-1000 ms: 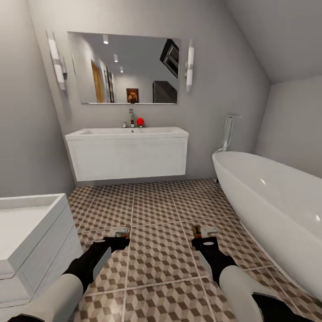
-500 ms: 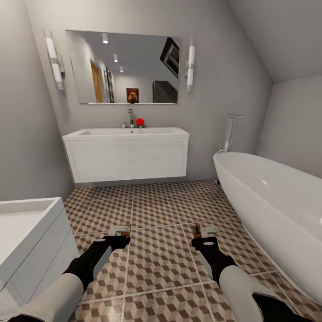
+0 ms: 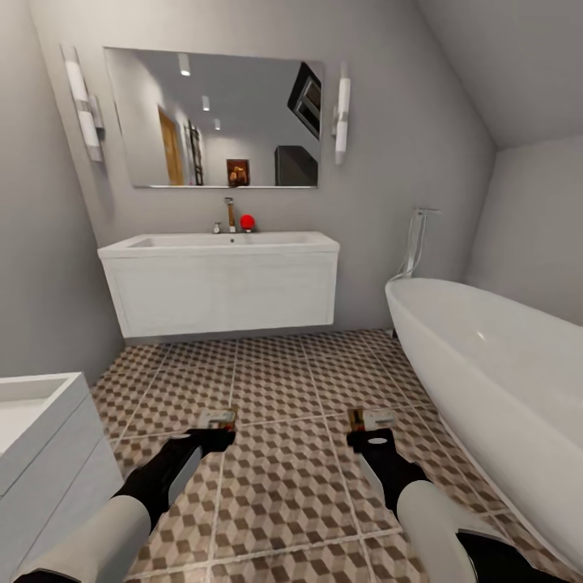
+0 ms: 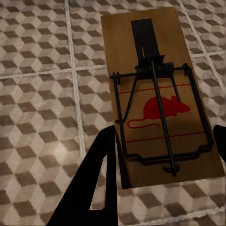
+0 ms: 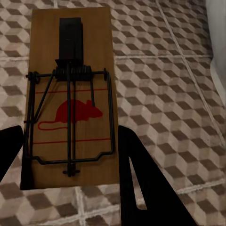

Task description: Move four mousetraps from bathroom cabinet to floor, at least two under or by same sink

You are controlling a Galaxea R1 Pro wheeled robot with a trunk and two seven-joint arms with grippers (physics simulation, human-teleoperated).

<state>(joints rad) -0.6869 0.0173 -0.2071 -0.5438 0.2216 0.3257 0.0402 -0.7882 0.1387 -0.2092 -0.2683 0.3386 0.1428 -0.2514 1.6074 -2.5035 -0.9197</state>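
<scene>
The left gripper (image 3: 212, 438) pinches one mousetrap (image 3: 217, 419) between its black fingers (image 4: 96, 179), the board held above the bathroom floor (image 3: 275, 380). The right gripper (image 3: 371, 438) likewise clamps a second mousetrap (image 3: 368, 419) at its edges. Each board carries dark wire parts and a red mouse print. Ahead, the bathroom sink (image 3: 223, 241) sits on its white vanity unit (image 3: 227, 291) against the wall, well apart from both traps. A white bathtub (image 3: 494, 372) stands to the right.
</scene>
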